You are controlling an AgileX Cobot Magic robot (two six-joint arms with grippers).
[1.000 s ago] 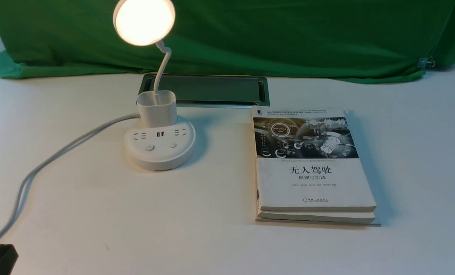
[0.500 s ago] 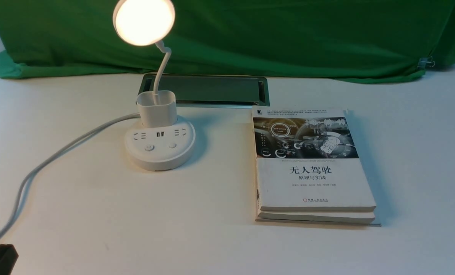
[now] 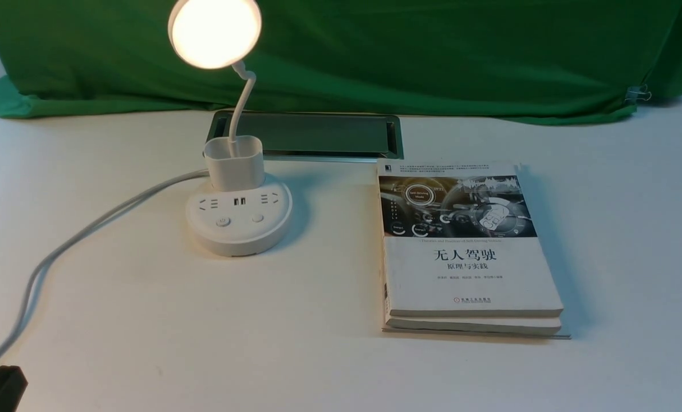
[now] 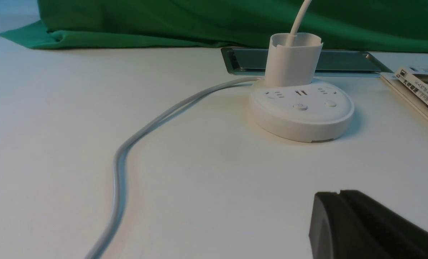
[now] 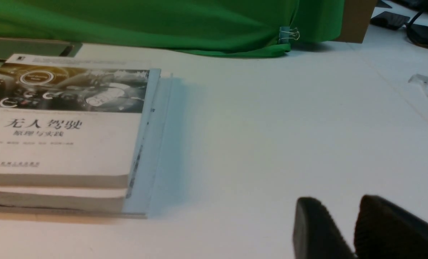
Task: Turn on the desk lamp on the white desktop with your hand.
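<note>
Desk lamp (image 3: 239,194) lit, at ten o'clock on white desktop (image 3: 146,320); books (image 3: 466,252) at three o'clock. Left gripper (image 4: 341,196) closed, empty. Right gripper (image 5: 355,216) slightly parted, empty.

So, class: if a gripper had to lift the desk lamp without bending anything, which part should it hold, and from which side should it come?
Grip the squarish cup of the desk lamp, probably coming from above and in front with one finger on each flat side wall. It stands upright and rigid on the base; the thin neck bends, and the round base looks too wide for the jaws.
</note>
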